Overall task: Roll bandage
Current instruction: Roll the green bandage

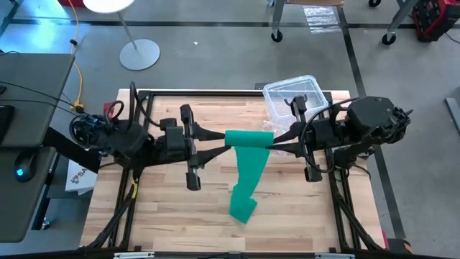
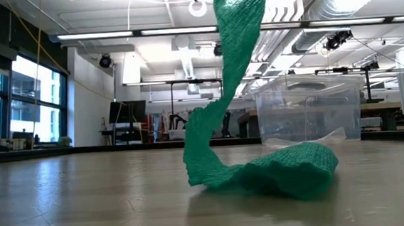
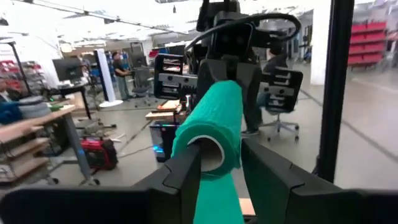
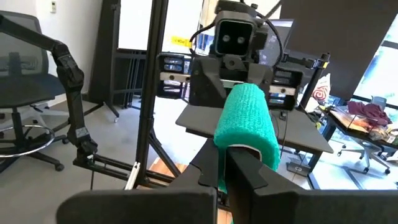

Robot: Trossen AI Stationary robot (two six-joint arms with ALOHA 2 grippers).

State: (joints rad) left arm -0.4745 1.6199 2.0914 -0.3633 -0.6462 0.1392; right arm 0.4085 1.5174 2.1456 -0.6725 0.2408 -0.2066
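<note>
Bandage (image 1: 249, 155) mid-frame in high view: rolled core held aloft between both grippers, tail drooping onto the desk (image 1: 165, 216). Left gripper (image 1: 224, 141) jaws bracket one roll end, grip uncertain; right gripper (image 1: 274, 147) jaws closed on the other. Soft, light, stretchy; best held at the firm core.

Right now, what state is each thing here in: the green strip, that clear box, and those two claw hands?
bandage: partly rolled, the roll held up between both grippers, its loose tail hanging to a crumpled heap on the table.
clear plastic box: upright on the table's far side, no lid visible.
left gripper: fingers on either side of the roll's end.
right gripper: shut on the roll's other end.
</note>
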